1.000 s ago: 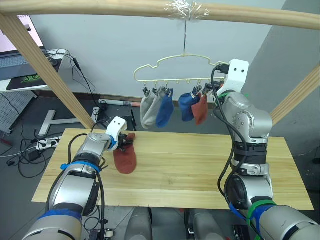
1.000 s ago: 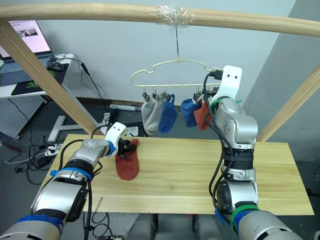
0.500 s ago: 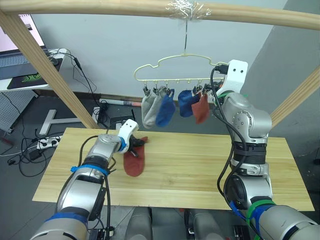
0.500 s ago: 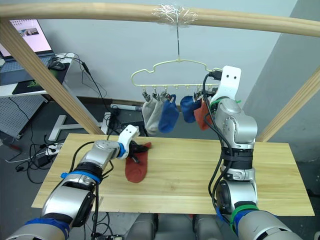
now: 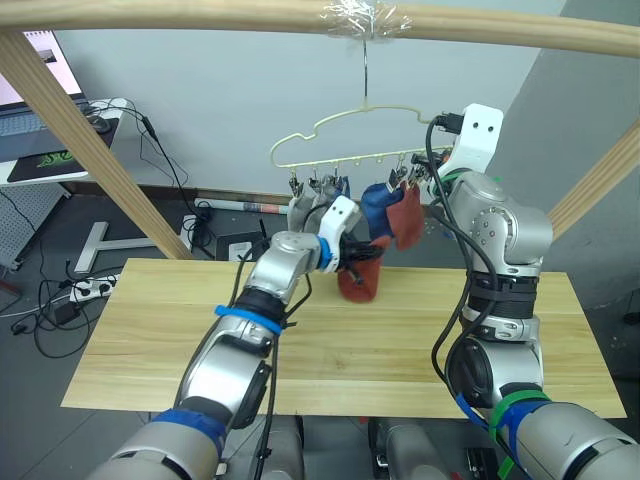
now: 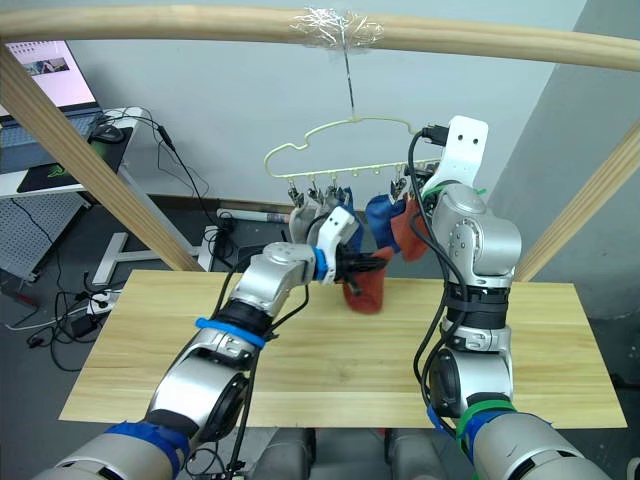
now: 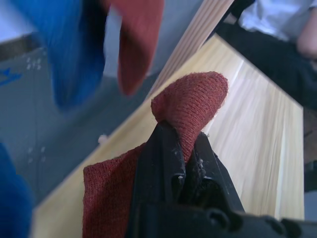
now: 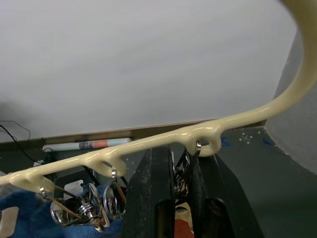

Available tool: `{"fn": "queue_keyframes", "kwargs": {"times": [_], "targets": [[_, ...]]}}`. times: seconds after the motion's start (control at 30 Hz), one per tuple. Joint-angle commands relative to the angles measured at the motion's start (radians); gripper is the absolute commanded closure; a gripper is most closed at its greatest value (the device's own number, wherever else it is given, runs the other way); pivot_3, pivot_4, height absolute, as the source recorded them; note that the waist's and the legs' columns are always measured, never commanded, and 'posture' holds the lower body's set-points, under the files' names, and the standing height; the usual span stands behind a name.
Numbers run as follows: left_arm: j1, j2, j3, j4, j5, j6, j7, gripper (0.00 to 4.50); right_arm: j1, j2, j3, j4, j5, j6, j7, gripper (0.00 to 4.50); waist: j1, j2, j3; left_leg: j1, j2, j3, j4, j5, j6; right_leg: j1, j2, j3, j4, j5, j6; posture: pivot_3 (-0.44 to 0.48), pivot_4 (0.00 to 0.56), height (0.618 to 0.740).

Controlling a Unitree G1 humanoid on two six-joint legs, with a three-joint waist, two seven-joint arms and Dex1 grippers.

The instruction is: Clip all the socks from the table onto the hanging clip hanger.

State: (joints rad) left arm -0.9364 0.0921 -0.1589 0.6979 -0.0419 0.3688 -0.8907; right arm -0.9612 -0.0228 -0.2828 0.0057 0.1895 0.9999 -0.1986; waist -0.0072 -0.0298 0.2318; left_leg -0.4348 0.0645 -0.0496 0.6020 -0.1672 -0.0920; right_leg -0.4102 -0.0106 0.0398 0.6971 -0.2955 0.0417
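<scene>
Left gripper [image 7: 181,148] is pinching the red sock [image 5: 362,278], now lifted off the table [image 5: 400,340] toward the hanger [image 5: 340,150]. Right gripper [image 8: 181,168] is squeezing a clip [image 8: 196,148].

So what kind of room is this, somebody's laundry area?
More likely a lab or test workspace. The clip hanger hangs from a bare wooden pole over a plain table, and off to the left sit a desk with a laptop and loose cables on the floor.

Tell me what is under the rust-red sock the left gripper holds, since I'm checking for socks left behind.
Under the held rust-red sock lies bare pale wood table, with no other sock visible. The patch right behind the sock and the left gripper is hidden.
</scene>
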Motion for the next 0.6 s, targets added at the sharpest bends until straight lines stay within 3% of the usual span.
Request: {"fn": "queue_keyframes", "kwargs": {"times": [0.03,0.6], "targets": [[-0.074,-0.05,0.018,0.076,-0.013,-0.072,0.042,4.49,-0.042,0.003,-0.003,-0.056,0.021,0.012,-0.003,4.48,-0.001,0.0,0.0,0.0,0.0,0.0,0.0,0.0,0.0,0.0,0.0,0.0,0.0,0.0,0.0,0.063,0.181,0.74],[-0.277,-0.154,0.153,0.396,-0.04,-0.259,0.24,4.49,-0.033,0.04,-0.012,-0.119,0.028,0.104,-0.028,4.48,-0.003,0.0,0.0,0.0,0.0,0.0,-0.003,0.0,0.0,-0.001,0.0,0.0,-0.002,0.0,0.0,0.048,0.185,0.74]]}}
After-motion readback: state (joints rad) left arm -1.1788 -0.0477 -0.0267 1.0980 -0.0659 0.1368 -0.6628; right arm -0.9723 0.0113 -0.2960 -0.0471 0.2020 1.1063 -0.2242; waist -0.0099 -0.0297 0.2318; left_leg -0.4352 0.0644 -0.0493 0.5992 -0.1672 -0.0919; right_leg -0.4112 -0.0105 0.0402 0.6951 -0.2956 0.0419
